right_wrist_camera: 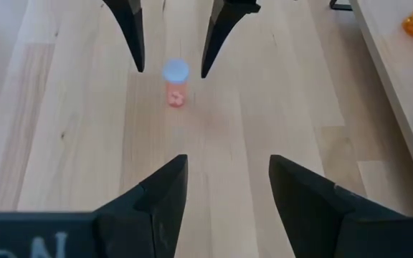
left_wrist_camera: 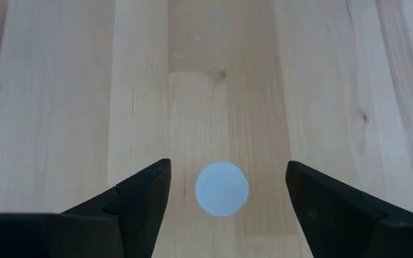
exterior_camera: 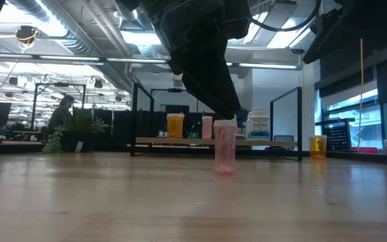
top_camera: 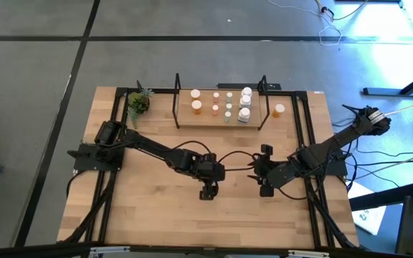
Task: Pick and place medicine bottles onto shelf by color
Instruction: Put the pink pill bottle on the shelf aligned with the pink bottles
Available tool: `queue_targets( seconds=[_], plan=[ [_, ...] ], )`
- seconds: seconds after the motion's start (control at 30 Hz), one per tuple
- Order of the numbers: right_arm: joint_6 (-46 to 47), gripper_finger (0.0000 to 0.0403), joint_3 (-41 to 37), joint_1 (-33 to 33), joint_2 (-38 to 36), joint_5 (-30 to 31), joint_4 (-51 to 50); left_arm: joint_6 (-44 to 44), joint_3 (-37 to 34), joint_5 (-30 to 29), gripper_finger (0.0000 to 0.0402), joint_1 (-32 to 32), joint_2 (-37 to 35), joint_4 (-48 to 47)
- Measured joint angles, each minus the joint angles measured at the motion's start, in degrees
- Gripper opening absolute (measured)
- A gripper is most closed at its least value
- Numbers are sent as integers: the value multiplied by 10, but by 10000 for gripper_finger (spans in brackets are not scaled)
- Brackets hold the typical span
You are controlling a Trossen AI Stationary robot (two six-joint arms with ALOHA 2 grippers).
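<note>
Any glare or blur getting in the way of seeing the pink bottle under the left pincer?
Low view: backlit by ceiling lights and windows, the arm a dark silhouette, yet the pink bottle shows clearly. Left wrist view: only its white cap shows, washed out, between the open left pincer fingers. Right wrist view: bottle soft but readable. High view: glare at the top right corner, off the table.

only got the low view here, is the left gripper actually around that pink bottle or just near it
Observer: Around it. The left wrist view looks down on the pink bottle's white cap, between the fingers of the left gripper, gaps either side.
Operator: right arm?
Observer: The right gripper hangs open over bare table, facing the bottle.
Operator: shelf sorted?
Observer: From above, the shelf holds orange bottles toward the robot's left, white toward its right.
</note>
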Motion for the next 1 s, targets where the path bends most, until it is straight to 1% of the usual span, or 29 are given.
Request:
queue_targets(
  seconds=[0.13,0.37,1.0],
  plan=[
    [0,198,0,0,0,0,0,0,0,0,262,0,1,0],
    [0,198,0,0,0,0,-4,3,0,0,261,1,32,-9],
    [2,198,0,0,0,0,-6,5,6,-1,261,1,24,-8]
  ],
)
